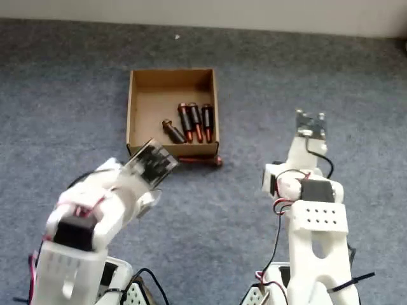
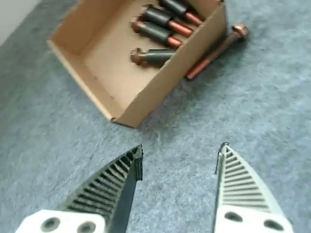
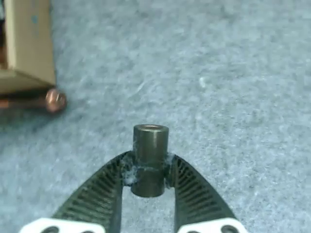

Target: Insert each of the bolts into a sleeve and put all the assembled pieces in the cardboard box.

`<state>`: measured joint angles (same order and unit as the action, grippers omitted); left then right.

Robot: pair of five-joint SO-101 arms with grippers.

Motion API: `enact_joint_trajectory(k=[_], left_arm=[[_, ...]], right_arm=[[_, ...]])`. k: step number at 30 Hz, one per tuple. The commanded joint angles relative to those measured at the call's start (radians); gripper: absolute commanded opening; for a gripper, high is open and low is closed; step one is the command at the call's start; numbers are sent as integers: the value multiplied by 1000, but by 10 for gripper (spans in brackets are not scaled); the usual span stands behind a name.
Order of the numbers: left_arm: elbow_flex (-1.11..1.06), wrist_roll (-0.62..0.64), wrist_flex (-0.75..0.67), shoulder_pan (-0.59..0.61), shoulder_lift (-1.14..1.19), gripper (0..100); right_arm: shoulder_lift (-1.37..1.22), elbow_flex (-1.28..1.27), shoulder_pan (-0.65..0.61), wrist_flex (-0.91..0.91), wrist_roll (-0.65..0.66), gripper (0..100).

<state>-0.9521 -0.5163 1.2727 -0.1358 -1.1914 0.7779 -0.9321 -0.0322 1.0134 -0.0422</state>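
Observation:
The cardboard box (image 1: 154, 101) sits on the grey carpet with several assembled bolt-and-sleeve pieces (image 1: 194, 122) inside. One loose copper bolt (image 1: 202, 161) lies on the carpet against the box's near wall, seen from the left wrist as the bolt (image 2: 216, 51) beside the box (image 2: 170, 80). My left gripper (image 2: 181, 151) hangs open and empty just short of the box's near corner, its gripper (image 1: 152, 163) by the near wall. My right gripper (image 3: 148, 167) is shut on a dark sleeve (image 3: 149, 155), held upright over bare carpet to the right of the box, with the bolt head (image 3: 55, 100) farther off.
Grey carpet (image 1: 286, 76) spreads open to the right of the box and behind it. A pale wall strip (image 1: 254, 13) runs along the far edge. The box corner (image 3: 29, 48) stands near the bolt head.

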Motion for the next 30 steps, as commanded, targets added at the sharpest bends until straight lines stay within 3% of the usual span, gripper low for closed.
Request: enact_joint_trajectory(k=[1, 5, 15, 30], left_arm=[[193, -17, -5, -131, 326, 250], [323, -29, -5, -243, 564, 273], [713, -34, -14, -329, 1115, 312], [1204, -137, -40, -257, 1669, 312]], right_arm=[[8, -2, 71, -84, -69, 4], [-28, -1, 143, -124, -98, 4], [-81, 4, 237, -124, -94, 4], [-81, 5, 251, -125, -91, 4]])
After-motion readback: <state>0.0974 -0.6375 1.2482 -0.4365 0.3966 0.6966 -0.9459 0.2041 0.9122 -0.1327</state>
